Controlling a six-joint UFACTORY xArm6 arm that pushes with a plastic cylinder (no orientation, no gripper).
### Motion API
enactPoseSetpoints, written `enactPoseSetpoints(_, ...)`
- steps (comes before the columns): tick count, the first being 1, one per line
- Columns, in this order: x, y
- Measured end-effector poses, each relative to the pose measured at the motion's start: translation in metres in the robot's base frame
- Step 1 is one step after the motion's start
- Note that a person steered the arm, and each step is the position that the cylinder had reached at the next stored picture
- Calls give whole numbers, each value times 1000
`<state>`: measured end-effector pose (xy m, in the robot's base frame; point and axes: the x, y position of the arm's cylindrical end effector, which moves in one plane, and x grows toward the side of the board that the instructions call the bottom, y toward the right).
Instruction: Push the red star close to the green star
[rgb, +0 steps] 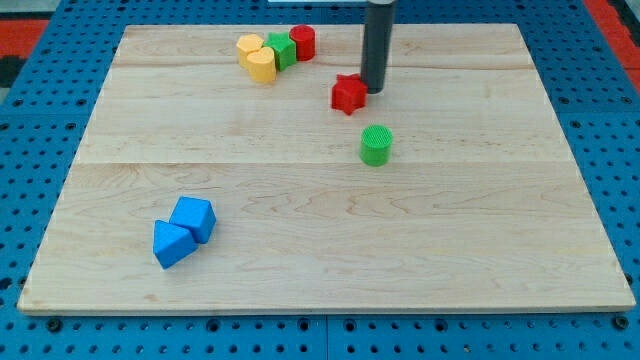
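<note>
The red star (348, 94) lies on the wooden board in the upper middle of the view. My tip (374, 89) stands right against its right side, touching or nearly touching it. The green star (281, 49) sits at the view's top, left of the red star, packed between a yellow block (250, 47) with a second yellow block (262, 66) on its left and a red cylinder (303, 42) on its right. The red star is well apart from that cluster.
A green cylinder (376, 145) stands just below and right of the red star. Two blue blocks (193, 217) (171, 243) touch each other at the lower left. The board's top edge (450, 26) runs just behind the cluster.
</note>
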<state>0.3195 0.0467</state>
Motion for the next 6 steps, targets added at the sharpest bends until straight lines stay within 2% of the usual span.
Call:
enactPoseSetpoints(2,58,-5)
enactPoseSetpoints(3,26,-50)
enactPoseSetpoints(4,-7,-50)
enactPoseSetpoints(5,-12,-41)
enactPoseSetpoints(6,36,48)
